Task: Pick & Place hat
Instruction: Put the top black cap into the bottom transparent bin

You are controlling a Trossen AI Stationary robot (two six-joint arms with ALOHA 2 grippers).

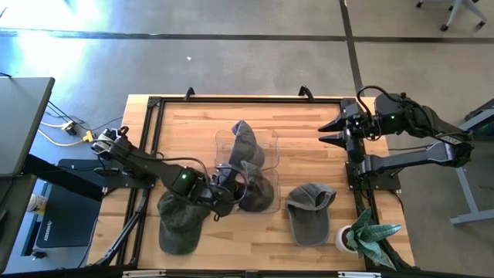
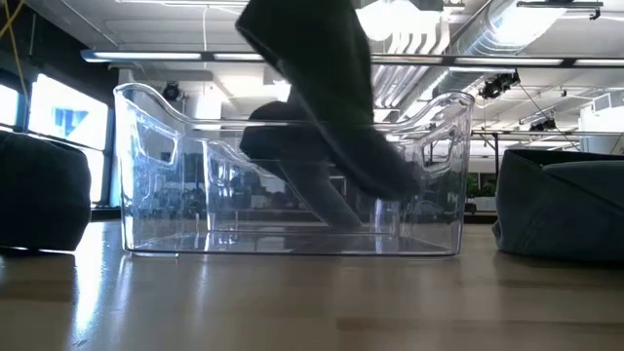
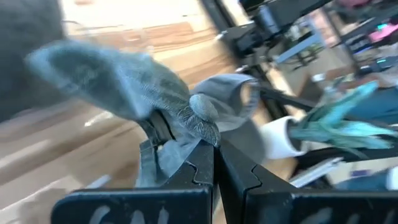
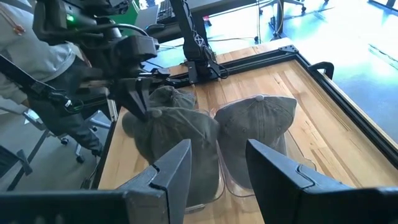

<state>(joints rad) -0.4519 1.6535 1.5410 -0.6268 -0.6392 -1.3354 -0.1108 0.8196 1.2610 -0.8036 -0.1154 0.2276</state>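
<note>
Over the clear plastic bin (image 1: pixel 245 171), left gripper (image 1: pixel 224 185) clamped on limp grey-green fabric cap (image 1: pixel 251 179) — soft, floppy — best pinched by its strap.

Two dark, near-black arms built of jointed tubular segments. Left arm (image 1: pixel 147 164) with a small green indicator light near the wrist and a pale connector cluster at its base. Right arm (image 1: pixel 417 127) likewise black, green light glowing at the wrist, silver-grey band along the lower link. Left gripper (image 3: pixel 214 165) with flat matte-black fingers, notched inner edges, faint white scrawl on the carriage. Right gripper (image 4: pixel 217 165) with broad, angular black fingers (image 4: pixel 177 168).
</note>
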